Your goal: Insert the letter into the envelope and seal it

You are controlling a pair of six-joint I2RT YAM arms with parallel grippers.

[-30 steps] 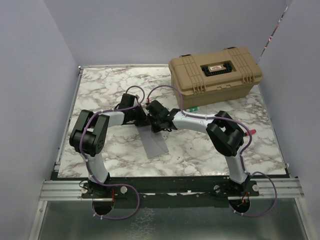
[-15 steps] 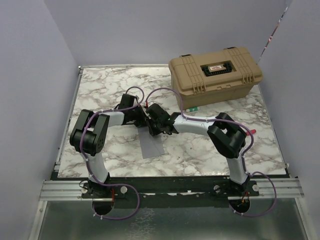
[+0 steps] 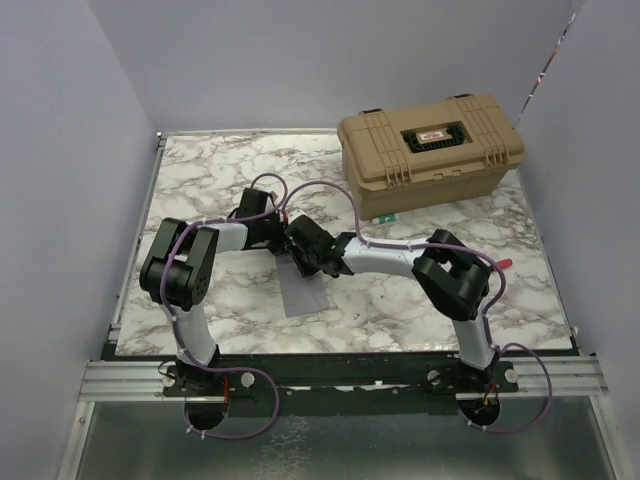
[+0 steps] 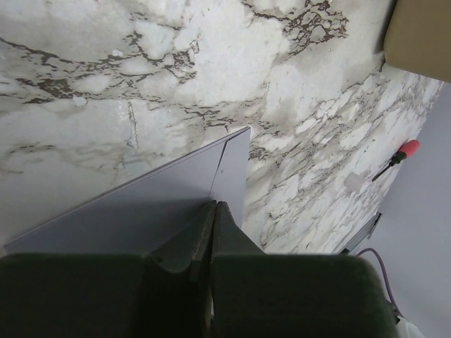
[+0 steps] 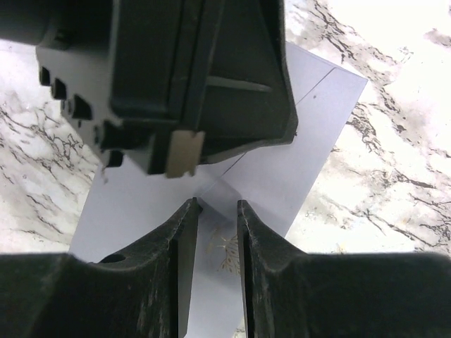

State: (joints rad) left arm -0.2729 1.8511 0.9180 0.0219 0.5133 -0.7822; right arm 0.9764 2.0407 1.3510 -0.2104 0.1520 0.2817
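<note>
Right pincer, newly spread slightly, shifted left over blue-grey paper envelope on marble surface; left pincer pressed together, resting on its face. Tan letter unseen, presumably inside; sealing pending.

From above, the far end of the envelope is covered, so its flap cannot be seen. In the right wrist view the left gripper blocks that end too. The toolbox (far right) is cut down to one corner in the left wrist view, and a red-handled thing is too small to name.
</note>
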